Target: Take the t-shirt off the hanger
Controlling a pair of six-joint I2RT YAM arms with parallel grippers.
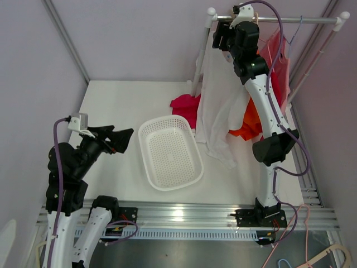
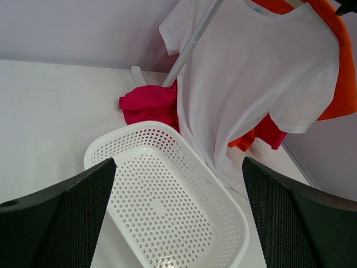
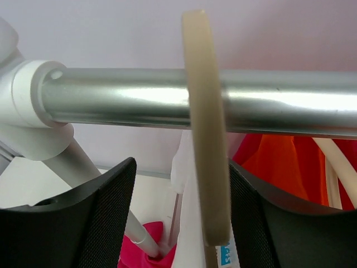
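Perforated basket point(image 1: 170, 151) is sitting at nine o'clock of the white t-shirt point(image 1: 215, 106); right fingers point(image 3: 106, 212), released, are straddling the cream hanger hook point(image 3: 206, 139); left fingers point(image 2: 72, 218) gaping.

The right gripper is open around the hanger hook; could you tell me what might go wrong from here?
The hook is thin and edge-on in the right gripper, so it could slip. Lifting it off the rail may drag the orange shirt along. The white t-shirt could miss the basket.
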